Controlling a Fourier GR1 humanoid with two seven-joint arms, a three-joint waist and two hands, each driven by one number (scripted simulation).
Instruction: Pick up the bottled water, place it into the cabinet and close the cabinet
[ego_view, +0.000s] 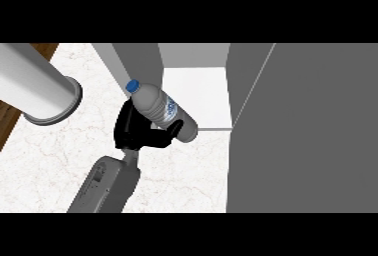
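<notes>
Gripping the bottled water (164, 109) in curled left hand (140, 131), tilted at cabinet (193, 97) shelf's front edge, door (310, 125) open alongside

1. The bottled water (161, 107), lying tilted in the curled fingers of a black hand (140, 131), carries a white label with blue markings round its middle; no word, brand or number on it can be made out.
2. No other surface shows readable text, numbers or signs.
</notes>
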